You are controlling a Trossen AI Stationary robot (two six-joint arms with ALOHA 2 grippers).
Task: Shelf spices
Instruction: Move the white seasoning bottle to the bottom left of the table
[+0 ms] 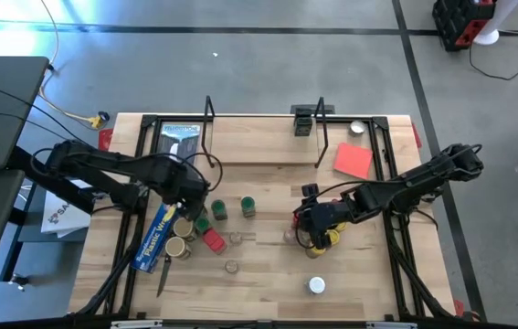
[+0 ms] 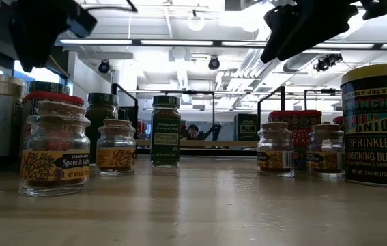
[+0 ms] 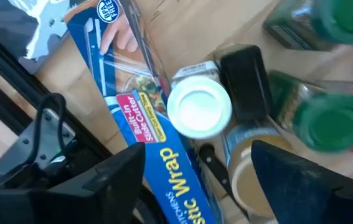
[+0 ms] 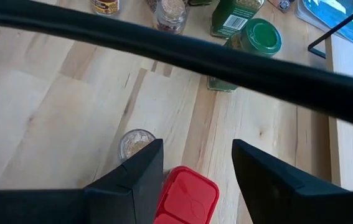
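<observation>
Left gripper (image 3: 195,180) over the spice cluster at the table's left-centre, fingers spread wide, hovering above a white-lidded jar (image 3: 198,107) that stands just beside the long blue plastic-wrap box (image 3: 148,124). Near it a tan-lidded jar (image 3: 251,180), a dark rectangular tin (image 3: 244,81) and two green-lidded jars (image 3: 335,121).

Right gripper (image 4: 195,168) right of centre, fingers spread, straddling a red boxy tin (image 4: 187,194) without a visible pinch; a small clear jar (image 4: 134,144) just beside one finger. Farther off in the right wrist view, another green-lidded jar (image 4: 260,36).

From above, spices scattered across the middle of the wooden table (image 1: 268,283): green lids (image 1: 248,205), a red tin (image 1: 214,239), a lone white lid (image 1: 316,286) toward the near edge. Shelf (image 1: 268,137) along the far edge with black wire uprights, well apart from most jars. Red square sheet (image 1: 353,160) lying near the shelf's right end.

At table level, a Spanish saffron jar (image 2: 54,147), an oregano jar (image 2: 165,130) and a tall onion seasoning tin (image 2: 374,123) upright
</observation>
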